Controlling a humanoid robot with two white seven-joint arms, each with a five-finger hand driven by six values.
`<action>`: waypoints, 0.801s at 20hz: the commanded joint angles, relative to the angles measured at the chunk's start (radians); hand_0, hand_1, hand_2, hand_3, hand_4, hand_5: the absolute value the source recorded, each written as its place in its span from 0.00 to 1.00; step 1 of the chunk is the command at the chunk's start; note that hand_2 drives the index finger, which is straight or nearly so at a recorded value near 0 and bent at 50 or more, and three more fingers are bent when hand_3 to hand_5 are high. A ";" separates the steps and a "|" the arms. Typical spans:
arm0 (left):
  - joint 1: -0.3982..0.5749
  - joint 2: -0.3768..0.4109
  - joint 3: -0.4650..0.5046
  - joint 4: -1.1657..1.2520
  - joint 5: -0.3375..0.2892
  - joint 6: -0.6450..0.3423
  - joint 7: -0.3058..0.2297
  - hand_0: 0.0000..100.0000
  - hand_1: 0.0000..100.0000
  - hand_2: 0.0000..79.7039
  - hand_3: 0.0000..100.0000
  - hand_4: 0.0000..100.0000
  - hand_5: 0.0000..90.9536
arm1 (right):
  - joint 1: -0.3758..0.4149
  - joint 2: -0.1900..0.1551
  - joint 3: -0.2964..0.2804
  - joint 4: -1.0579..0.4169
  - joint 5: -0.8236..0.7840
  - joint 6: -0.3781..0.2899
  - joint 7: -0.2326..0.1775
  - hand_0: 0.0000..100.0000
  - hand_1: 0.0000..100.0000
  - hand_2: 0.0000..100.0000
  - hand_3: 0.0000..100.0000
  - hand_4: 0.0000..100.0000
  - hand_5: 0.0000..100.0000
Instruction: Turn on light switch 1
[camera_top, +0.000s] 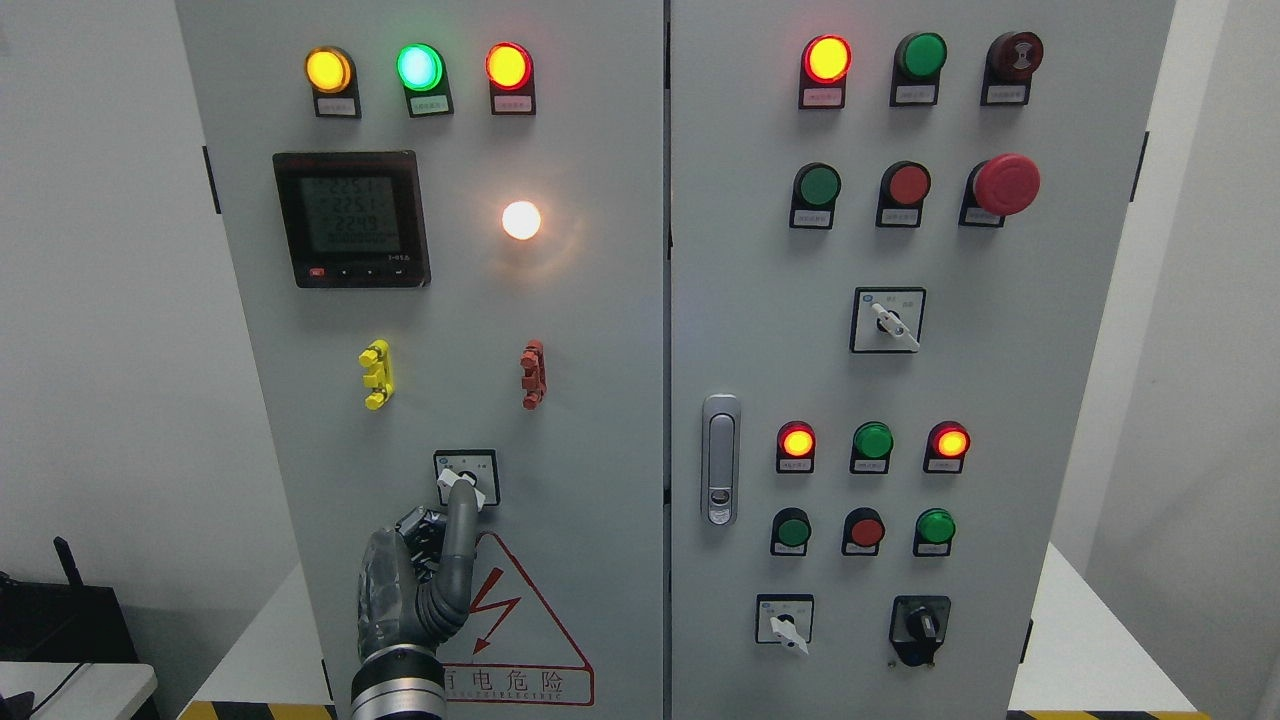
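Down at the bottom edge, the left hand (420, 590) rises in front of the grey cabinet (600, 400), other fingers curled in, nothing gripped, one finger (460, 520) stretched straight up. Its tip touches the white knob of the rotary switch (466, 478), which sits low on the left door, just above the red hazard triangle (520, 620). Higher up, a yellow clip (376, 374) and a red clip (533, 374) flank the centre. Above those, the round lamp (521, 220) glows warm white (bright enough to flare) beside the digital meter (351, 219). Topmost, amber, green and red indicator lights (419, 67) shine in a row.
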 joint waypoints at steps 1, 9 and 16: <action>0.054 0.005 0.012 -0.020 0.000 -0.066 -0.001 0.24 0.17 0.82 0.80 0.81 0.81 | 0.000 0.000 0.020 0.000 -0.026 0.000 0.000 0.12 0.39 0.00 0.00 0.00 0.00; 0.192 0.008 0.118 -0.017 0.000 -0.239 -0.091 0.14 0.10 0.77 0.83 0.83 0.74 | 0.000 0.000 0.020 0.000 -0.026 0.000 0.000 0.12 0.39 0.00 0.00 0.00 0.00; 0.425 0.010 0.316 0.009 0.003 -0.536 -0.224 0.07 0.04 0.48 0.72 0.72 0.40 | 0.000 0.000 0.020 0.000 -0.026 0.000 0.000 0.12 0.39 0.00 0.00 0.00 0.00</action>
